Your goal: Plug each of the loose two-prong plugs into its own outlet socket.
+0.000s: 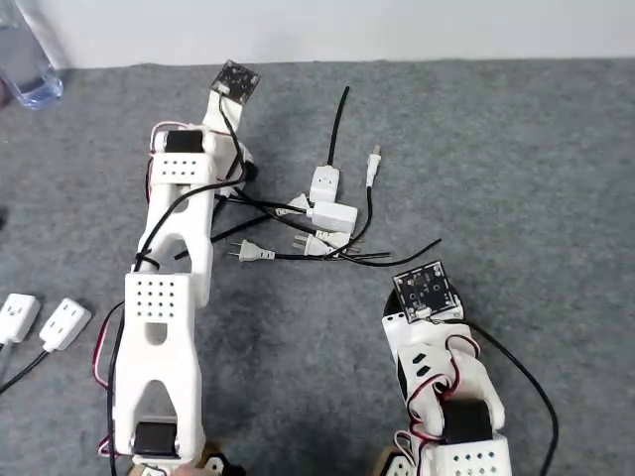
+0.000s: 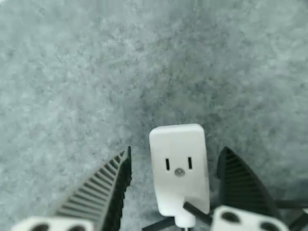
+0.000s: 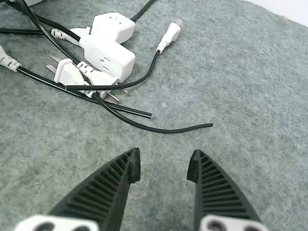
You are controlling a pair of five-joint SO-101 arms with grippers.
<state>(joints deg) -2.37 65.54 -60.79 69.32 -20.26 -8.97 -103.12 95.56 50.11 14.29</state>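
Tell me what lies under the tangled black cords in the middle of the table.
Two white two-prong plugs lie under the black cords, on the grey mat. Two white outlet sockets sit beside them. The cords cover strips of the plug bodies.

Surface: grey felt mat (image 1: 556, 149), covers the table
Far-left corner: clear container (image 1: 22, 64), stands on the mat
Far edge: white wall (image 1: 397, 25)
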